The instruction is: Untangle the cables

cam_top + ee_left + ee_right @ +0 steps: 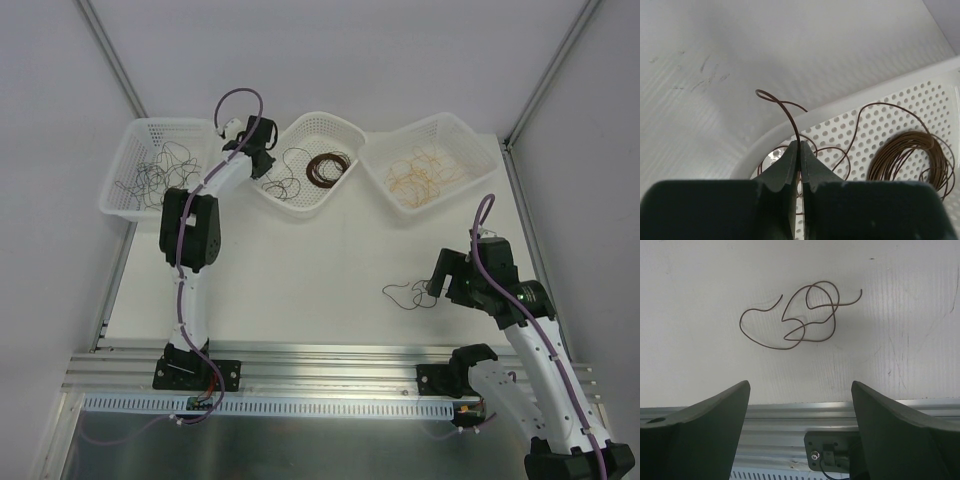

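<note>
- Your left gripper (799, 145) has its jaws pressed together, pinching a thin dark brown wire (791, 117) over the rim of the white perforated plastic middle basket (765, 145), upper centre of the overhead frame. I judge it is held there for untangling.
- Your right gripper (800, 390) stands spread wide, holding nothing, near a loose looped brown wire (790, 325) on the white table (690, 290), lower right overhead, seemingly poised to take it.
- Only the left wrist view shows the pinch. Only the overhead shows black wires (150, 178) in the left basket (128, 135) and tan-orange wires (420, 175) in the right basket (480, 140).
</note>
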Action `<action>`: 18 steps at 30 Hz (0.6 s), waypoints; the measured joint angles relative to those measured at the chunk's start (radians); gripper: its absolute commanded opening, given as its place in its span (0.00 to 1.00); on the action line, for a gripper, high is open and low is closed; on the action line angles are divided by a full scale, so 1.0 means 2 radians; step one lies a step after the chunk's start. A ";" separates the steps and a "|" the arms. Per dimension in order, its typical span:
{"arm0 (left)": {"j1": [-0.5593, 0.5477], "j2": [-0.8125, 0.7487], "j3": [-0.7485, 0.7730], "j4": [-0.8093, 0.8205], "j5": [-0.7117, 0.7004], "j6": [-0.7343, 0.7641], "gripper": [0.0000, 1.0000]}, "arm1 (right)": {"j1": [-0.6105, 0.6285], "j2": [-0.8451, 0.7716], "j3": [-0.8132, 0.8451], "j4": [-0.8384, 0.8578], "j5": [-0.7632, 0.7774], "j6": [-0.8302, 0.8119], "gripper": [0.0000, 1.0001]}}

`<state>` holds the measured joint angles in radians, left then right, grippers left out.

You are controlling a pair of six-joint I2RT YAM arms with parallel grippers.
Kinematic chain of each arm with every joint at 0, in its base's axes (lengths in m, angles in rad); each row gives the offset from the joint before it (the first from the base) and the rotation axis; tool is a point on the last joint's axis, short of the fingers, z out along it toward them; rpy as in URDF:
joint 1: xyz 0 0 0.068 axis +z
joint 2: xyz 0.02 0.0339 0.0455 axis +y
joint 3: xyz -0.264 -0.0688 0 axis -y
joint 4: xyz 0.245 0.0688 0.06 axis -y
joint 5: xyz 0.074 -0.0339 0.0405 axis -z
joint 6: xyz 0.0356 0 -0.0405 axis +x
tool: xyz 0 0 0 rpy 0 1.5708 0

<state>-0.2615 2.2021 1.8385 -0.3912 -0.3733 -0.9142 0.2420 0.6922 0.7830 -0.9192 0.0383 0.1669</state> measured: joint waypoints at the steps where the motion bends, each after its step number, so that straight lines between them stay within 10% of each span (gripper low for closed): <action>1: -0.002 -0.001 0.005 -0.004 -0.004 0.013 0.00 | 0.000 0.000 0.000 -0.001 0.000 -0.001 0.87; 18: -0.085 -0.056 0.181 0.012 -0.029 0.297 0.00 | 0.000 0.001 0.000 -0.006 0.004 -0.015 0.87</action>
<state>-0.4313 2.0895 2.2002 -0.3672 -0.4305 -0.3206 0.2420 0.6945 0.7830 -0.9321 0.0463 0.1368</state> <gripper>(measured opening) 0.009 0.871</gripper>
